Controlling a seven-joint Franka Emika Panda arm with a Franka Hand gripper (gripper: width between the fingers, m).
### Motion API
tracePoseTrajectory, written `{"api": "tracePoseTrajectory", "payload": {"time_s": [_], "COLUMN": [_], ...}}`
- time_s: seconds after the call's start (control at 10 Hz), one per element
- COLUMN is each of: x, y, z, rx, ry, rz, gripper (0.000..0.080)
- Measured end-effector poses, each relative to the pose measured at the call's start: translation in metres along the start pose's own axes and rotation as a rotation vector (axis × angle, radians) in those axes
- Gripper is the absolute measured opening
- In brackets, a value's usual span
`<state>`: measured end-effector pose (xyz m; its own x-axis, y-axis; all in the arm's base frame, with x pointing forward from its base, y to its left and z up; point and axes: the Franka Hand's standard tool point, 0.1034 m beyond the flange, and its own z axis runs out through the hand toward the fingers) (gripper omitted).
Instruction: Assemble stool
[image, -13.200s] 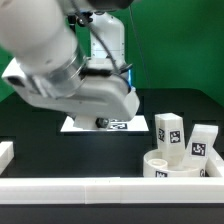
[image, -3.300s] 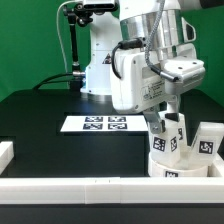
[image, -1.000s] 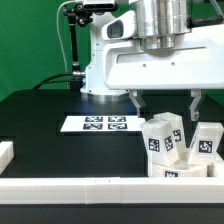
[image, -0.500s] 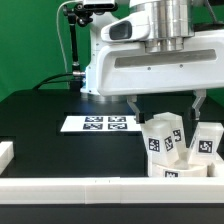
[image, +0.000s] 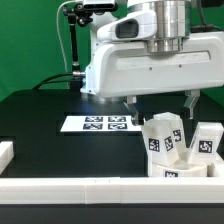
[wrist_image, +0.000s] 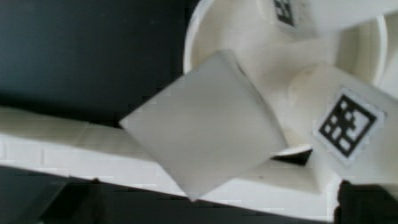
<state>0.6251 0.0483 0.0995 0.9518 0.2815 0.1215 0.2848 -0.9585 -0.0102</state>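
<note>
The round white seat disc (image: 181, 169) lies at the front on the exterior view's right, against the front rail. Three chunky white tagged legs stand leaning at it, one (image: 162, 134) nearer the middle and one (image: 206, 141) further right. I cannot tell whether they rest in the disc or behind it. The third leg shows just behind the nearer one. My gripper (image: 161, 102) hangs open and empty just above the nearer leg, one finger on each side of it. The wrist view shows that leg's top face (wrist_image: 214, 125), another leg's tag, and the disc rim (wrist_image: 228, 35).
The marker board (image: 97, 124) lies flat in the middle of the black table. A long white border rail (image: 90, 189) runs along the front, with a short piece (image: 5, 152) at the exterior view's left. The arm's base (image: 95, 50) stands behind.
My hand has opened, risen a little and moved across to above the legs. A leg has been added at the front left of the seat disc, and the disc has shifted a little right.
</note>
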Motion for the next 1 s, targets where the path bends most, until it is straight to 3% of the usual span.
{"api": "tracePoseTrajectory", "payload": {"time_s": [0.5, 0.8, 1.0], "x": [-0.007, -0.006, -0.007], "y": [0.003, 0.000, 0.001], "z": [0.011, 0.014, 0.014], "rx": [-0.011, -0.017, -0.017], "ry": [-0.029, -0.034, -0.034], "rz": [-0.286, -0.292, -0.289], "gripper": [0.0649, 0.0649, 0.0396]}}
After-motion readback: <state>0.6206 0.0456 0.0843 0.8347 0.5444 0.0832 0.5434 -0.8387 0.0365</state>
